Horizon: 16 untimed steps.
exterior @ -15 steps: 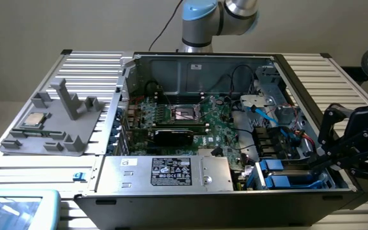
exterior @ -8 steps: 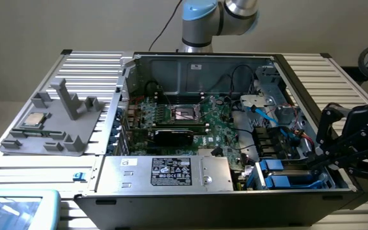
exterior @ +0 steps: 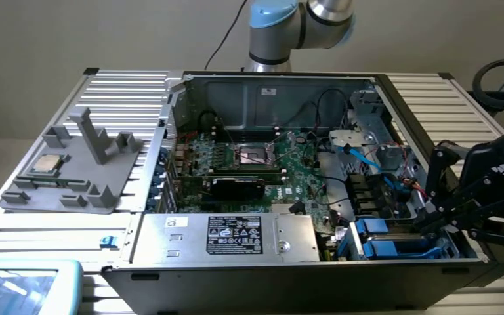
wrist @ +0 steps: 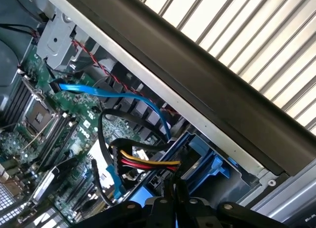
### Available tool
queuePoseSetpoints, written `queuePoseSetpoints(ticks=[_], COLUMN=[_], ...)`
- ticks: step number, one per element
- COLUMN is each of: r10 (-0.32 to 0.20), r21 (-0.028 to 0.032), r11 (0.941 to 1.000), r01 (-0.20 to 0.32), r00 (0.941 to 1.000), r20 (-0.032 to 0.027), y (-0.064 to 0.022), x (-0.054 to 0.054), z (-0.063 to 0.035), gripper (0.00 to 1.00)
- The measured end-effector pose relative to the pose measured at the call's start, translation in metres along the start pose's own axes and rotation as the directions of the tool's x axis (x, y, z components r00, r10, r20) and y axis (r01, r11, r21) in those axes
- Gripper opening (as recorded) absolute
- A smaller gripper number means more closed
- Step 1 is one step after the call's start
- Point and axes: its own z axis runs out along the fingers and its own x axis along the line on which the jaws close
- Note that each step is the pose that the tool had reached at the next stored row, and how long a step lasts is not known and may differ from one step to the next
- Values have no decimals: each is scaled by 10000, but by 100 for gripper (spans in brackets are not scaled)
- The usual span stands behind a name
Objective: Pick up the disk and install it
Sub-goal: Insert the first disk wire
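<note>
My black gripper (exterior: 429, 223) reaches down into the open computer case (exterior: 278, 82) at its near corner on the exterior view's right, over the drive bay. In the wrist view its fingertips (wrist: 174, 201) are nearly together, with a small gap left between them. The disk shows by its bright blue carrier frame (exterior: 383, 237) in the bay, right beside and below the fingers, and the same blue plastic (wrist: 213, 165) sits just ahead of them in the wrist view. The disk's metal face is hidden. I cannot tell whether the fingertips pinch part of the blue frame.
A grey labelled power-supply box (exterior: 226, 236) fills the case's near side. Behind it is the green motherboard (exterior: 261, 164). A red, yellow and black cable bundle (wrist: 145, 164) and a blue cable (wrist: 113, 92) run near the bay. A grey fixture (exterior: 77, 177) holding a small silver chip (exterior: 46, 165) stands on the table.
</note>
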Motion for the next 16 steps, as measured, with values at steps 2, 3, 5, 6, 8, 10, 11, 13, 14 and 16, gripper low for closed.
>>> queuePoseSetpoints(ticks=[2, 3, 5, 6, 8, 10, 11, 13, 14, 16], r10=[28, 29, 28, 28, 31, 50, 54, 60, 57, 46], r21=[35, 27, 10, 9, 11, 45, 52, 50, 44, 27], r11=[10000, 10000, 10000, 10000, 10000, 10000, 10000, 10000, 10000, 10000], r01=[-28, -29, -28, -28, -31, -51, -55, -61, -59, -47], r00=[9999, 9999, 9999, 9999, 9998, 9997, 9997, 9996, 9995, 9996], r20=[128, 145, 167, 171, 177, 229, 241, 292, 295, 274], y=[11, 15, 23, 25, 30, 41, 48, 54, 54, 49], x=[24, 36, 57, 64, 80, 110, 127, 142, 142, 137], z=[-6, -7, -13, -21, -40, -68, -81, -92, -92, -95], gripper=[15, 15, 15, 15, 15, 15, 15, 15, 15, 15])
